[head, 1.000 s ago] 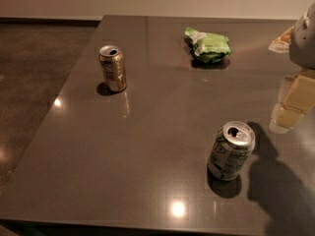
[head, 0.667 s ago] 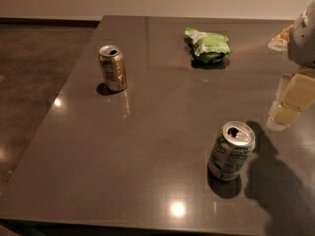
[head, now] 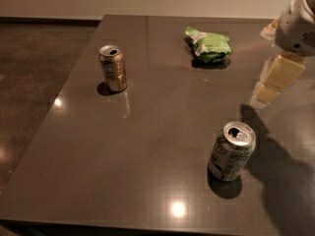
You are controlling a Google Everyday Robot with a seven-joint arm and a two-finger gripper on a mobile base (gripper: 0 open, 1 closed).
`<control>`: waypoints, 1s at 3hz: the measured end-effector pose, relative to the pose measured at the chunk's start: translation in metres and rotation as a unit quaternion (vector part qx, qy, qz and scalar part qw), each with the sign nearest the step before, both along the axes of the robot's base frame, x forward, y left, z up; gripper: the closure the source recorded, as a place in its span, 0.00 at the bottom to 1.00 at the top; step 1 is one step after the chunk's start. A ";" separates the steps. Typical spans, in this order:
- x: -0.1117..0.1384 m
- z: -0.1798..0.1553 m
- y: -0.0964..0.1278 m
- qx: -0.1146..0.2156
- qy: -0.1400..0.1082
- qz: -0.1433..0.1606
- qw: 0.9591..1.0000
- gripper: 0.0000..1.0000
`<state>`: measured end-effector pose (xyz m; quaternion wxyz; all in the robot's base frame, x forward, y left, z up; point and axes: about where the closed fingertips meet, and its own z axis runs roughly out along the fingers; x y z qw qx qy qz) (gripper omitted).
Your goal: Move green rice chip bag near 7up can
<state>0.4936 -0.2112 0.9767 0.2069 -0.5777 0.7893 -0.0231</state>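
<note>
The green rice chip bag (head: 209,45), crinkled lime-green with white patches, lies at the far middle of the dark table (head: 147,146). The 7up can (head: 231,151), dark green and white with an opened silver top, stands upright at the near right. My gripper (head: 275,80), cream-coloured under a white arm housing, hangs above the table at the right edge. It is to the right of the bag and beyond the 7up can, touching neither.
A gold-brown can (head: 113,68) stands upright at the far left of the table. The table's left edge runs diagonally beside a brown floor (head: 34,82). The arm's shadow (head: 280,166) falls on the near right.
My gripper has moved a little to the left and farther back, toward the bag's side. The bag and both cans have not moved.
</note>
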 end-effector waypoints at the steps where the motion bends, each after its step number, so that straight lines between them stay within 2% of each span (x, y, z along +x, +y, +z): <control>1: 0.044 -0.010 0.000 0.015 -0.010 -0.008 1.000 0.00; 3: 0.119 -0.034 -0.002 0.033 -0.033 -0.029 0.999 0.00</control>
